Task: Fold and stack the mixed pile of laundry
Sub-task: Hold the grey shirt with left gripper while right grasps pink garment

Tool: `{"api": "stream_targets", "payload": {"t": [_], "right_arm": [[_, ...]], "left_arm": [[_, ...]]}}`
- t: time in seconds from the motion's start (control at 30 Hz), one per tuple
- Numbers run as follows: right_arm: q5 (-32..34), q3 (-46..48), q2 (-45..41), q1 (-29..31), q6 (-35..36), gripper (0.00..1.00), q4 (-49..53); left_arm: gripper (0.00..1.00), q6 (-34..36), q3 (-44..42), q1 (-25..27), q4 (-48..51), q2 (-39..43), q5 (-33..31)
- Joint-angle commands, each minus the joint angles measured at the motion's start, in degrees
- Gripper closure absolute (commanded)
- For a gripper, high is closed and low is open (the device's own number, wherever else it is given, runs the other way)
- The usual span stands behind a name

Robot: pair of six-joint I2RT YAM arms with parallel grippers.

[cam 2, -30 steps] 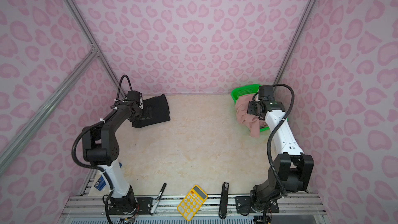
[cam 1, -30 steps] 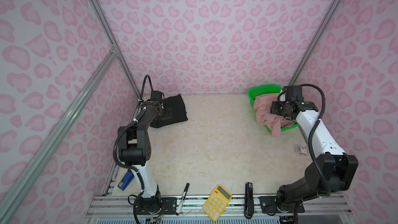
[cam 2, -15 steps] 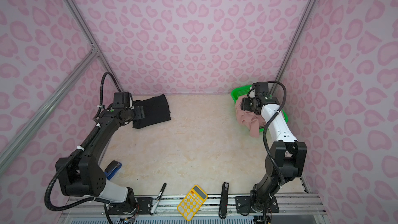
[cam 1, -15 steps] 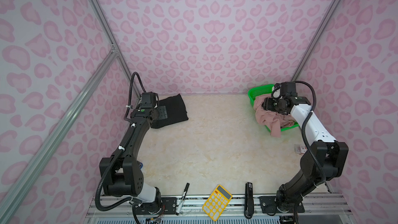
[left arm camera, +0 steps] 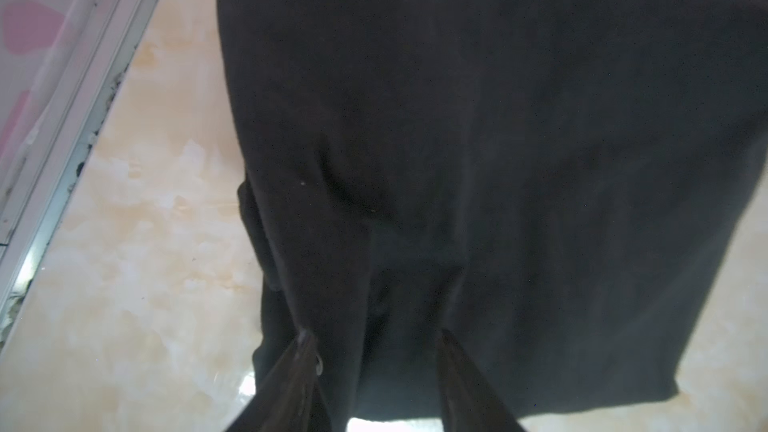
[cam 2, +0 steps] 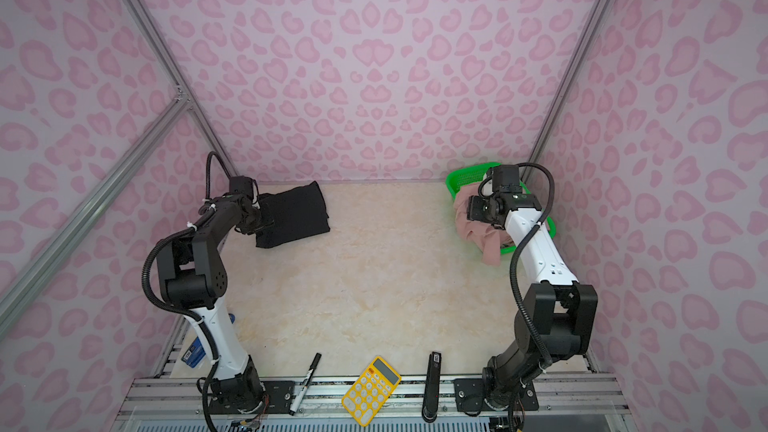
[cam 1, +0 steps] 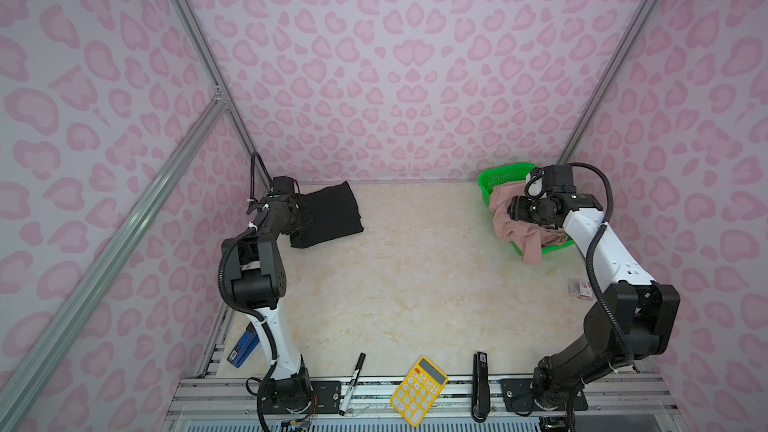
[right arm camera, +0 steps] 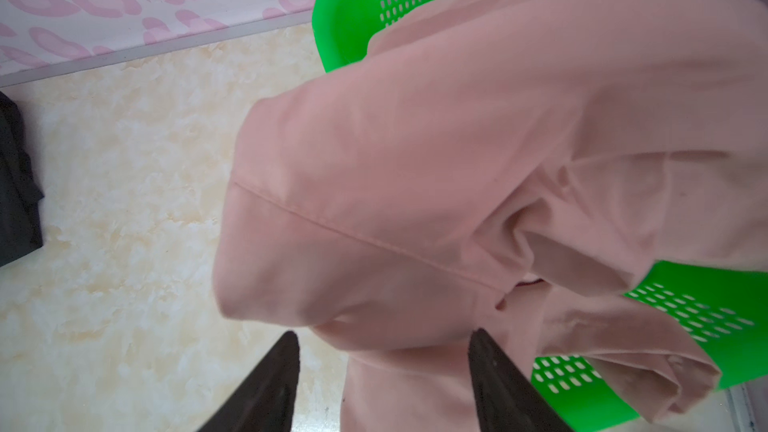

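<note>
- Left wrist: left fingers (left arm camera: 291, 376) are standing half apart over the black garment (left arm camera: 498, 139) lying on the desk (left arm camera: 124, 284); grip unclear.
- Right wrist: right fingers (right arm camera: 266, 384) are gaping, empty, facing shorts (right arm camera: 415, 160) draping over the basket (right arm camera: 345, 14) rim.

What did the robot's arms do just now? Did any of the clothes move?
The right gripper slid a little leftward in both top views, over the pink shorts hanging from the green basket; its jaws are apart and hold nothing. The left arm swung its elbow out and back, but the left gripper stayed at the black garment's edge; whether it grips is unclear. Both garments, the calculator and the marker stayed put.
</note>
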State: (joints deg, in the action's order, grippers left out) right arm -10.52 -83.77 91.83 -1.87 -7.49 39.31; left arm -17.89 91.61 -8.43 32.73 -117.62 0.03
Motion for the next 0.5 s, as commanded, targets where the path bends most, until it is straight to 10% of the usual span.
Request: {"api": "stream_targets", "payload": {"t": [0.0,0.33,0.47], "right_arm": [[0.4,-0.1,-0.6,0.1,0.5,0.35,-0.1],[1.1,1.0,-2.6,-0.1,1.0,0.35,-0.5],[1.6,2.2,-4.0,-0.1,1.1,0.35,-0.3]], "left_arm": [[0.50,-0.2,1.3,-0.3,0.5,-2.3,0.2],[0.55,1.7,16.6,-3.2,6.9,-14.6,-2.7],[0.73,2.4,28.1,-4.3,12.1,-21.3,-3.1]]}}
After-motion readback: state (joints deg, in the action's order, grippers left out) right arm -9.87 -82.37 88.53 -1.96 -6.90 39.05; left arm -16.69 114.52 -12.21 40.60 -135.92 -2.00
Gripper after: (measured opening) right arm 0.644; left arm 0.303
